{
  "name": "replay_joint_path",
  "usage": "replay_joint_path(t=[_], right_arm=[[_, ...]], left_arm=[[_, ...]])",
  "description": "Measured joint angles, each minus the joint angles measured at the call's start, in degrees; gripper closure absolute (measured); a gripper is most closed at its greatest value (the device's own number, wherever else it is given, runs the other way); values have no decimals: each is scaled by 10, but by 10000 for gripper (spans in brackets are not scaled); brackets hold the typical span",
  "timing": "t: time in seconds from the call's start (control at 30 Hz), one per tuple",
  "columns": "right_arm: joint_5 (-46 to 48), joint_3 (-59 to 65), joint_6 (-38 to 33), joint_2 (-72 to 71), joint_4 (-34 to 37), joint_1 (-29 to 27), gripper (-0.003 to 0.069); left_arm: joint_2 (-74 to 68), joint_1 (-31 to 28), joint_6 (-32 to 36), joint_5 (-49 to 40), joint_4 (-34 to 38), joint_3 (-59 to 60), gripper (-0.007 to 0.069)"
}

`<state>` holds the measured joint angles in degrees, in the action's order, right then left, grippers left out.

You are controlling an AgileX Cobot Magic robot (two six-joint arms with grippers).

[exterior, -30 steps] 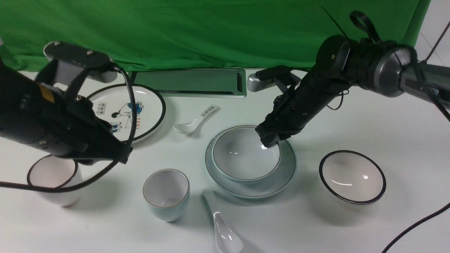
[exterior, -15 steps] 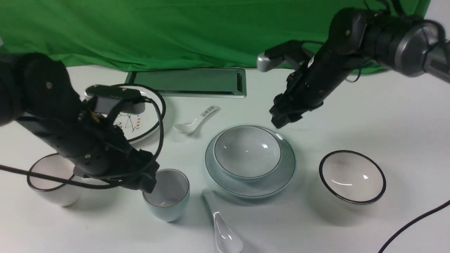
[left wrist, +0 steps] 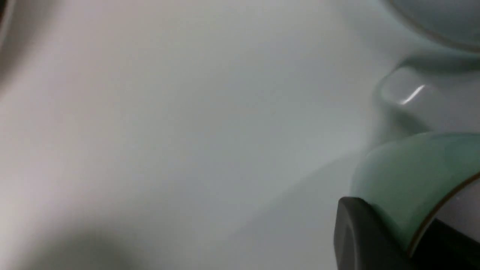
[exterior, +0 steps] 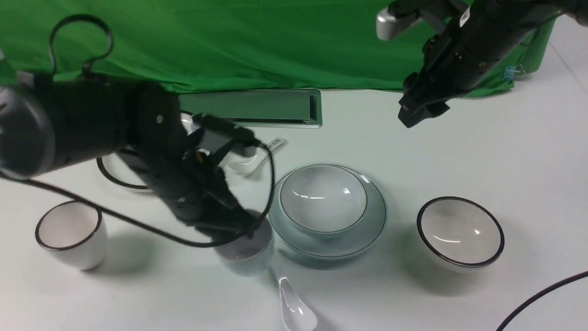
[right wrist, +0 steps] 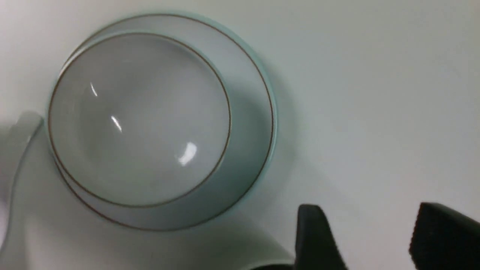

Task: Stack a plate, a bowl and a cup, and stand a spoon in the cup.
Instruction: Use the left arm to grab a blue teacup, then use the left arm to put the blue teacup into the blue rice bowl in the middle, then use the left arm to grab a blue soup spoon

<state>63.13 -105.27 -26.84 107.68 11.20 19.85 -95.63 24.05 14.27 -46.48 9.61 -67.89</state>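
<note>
The left claw (exterior: 240, 232) is clamped on the rim of the cup (exterior: 246, 255). The spoon (exterior: 296, 312) lies on the tabletop (exterior: 459, 151) just nearer than it. To its right, the bowl (exterior: 321, 197) sits in the plate (exterior: 375, 216). Far beyond, the right claw (exterior: 413, 115) hangs spread and empty.

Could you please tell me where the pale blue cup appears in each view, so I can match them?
Front view: the cup is low, left of centre, just left of the plate, half hidden under the left tool.
Left wrist view: the cup is close up, its gold-brown rim pinched by the tool.
Right wrist view: not identifiable.
Shared landmark: the plate's thin-lined rim, also in the right wrist view and probably the left.
</note>
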Motion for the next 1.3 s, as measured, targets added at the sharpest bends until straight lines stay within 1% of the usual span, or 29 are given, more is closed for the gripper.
replay_joint_path(t=[0.03,0.17,0.23,0.4,0.63,0.77,0.9,0.97,1.0,1.03,1.1,1.17,1.2,1.27,1.3], right_arm=[[12,0,0,-14,-10,0,274],[26,0,0,-50,-22,0,274],[27,0,0,-60,-24,0,274],[31,0,0,-96,-24,0,274],[34,0,0,-97,-24,0,274],[34,1,0,-97,-24,0,274],[35,1,0,-97,-25,0,274],[38,1,0,-97,-25,0,274],[41,1,0,-97,-25,0,274],[46,1,0,-97,-26,0,274],[52,1,0,-99,-26,0,274],[58,1,0,-103,-26,0,274],[59,1,0,-104,-26,0,274],[63,1,2,-116,-26,0,274],[64,1,2,-117,-26,0,274]], left_arm=[[-1,26,-6,1,-14,-38,624],[-21,51,-19,0,-9,-138,624],[-36,51,-21,-2,-6,-170,624],[-148,51,-22,-53,-6,-294,624],[-252,51,-36,-114,-11,-373,610],[-274,51,-49,-121,-11,-391,540],[-274,51,-52,-132,-16,-398,406],[-274,51,-52,-162,-26,-410,339],[-273,51,-52,-171,-28,-414,325],[-269,51,-53,-206,-33,-433,272],[-247,51,-69,-219,-38,-445,214],[-209,51,-80,-222,-38,-437,181],[-204,51,-80,-222,-38,-435,181],[-137,51,-96,-222,-38,-389,166],[-131,51,-97,-222,-38,-378,165]])
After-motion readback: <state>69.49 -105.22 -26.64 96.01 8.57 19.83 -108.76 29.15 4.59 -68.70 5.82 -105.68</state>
